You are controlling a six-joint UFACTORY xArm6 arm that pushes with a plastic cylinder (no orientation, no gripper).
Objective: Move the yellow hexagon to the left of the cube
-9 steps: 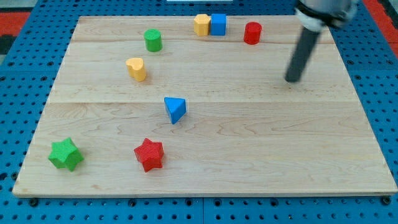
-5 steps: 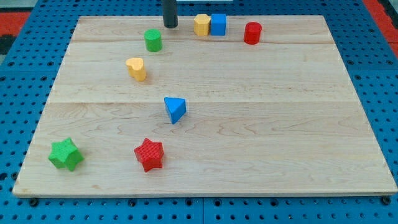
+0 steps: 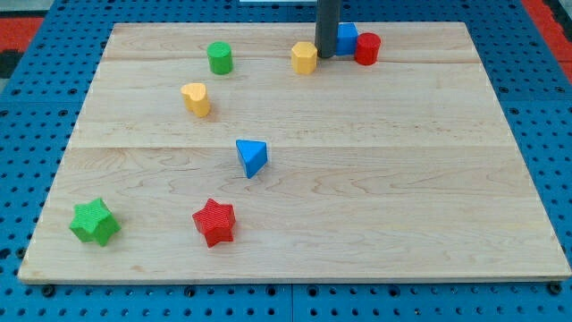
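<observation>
The yellow hexagon (image 3: pixel 304 57) lies near the view's top, just left of my rod. My tip (image 3: pixel 325 55) rests on the board between the hexagon and the blue cube (image 3: pixel 347 38). The cube is partly hidden behind the rod and touches the red cylinder (image 3: pixel 366 48) on its right. The hexagon sits left of the cube and slightly lower, with the rod in the gap between them.
A green cylinder (image 3: pixel 220 58) and a yellow heart (image 3: pixel 196 98) lie at the upper left. A blue triangular block (image 3: pixel 252 157) is mid-board. A red star (image 3: pixel 214 222) and a green star (image 3: pixel 94 222) lie at the lower left. The wooden board (image 3: pixel 402 197) sits on a blue pegboard.
My rod moved right from beside the green cylinder to between hexagon and cube. The hexagon slid right and down; the cube was pushed right against the red cylinder.
</observation>
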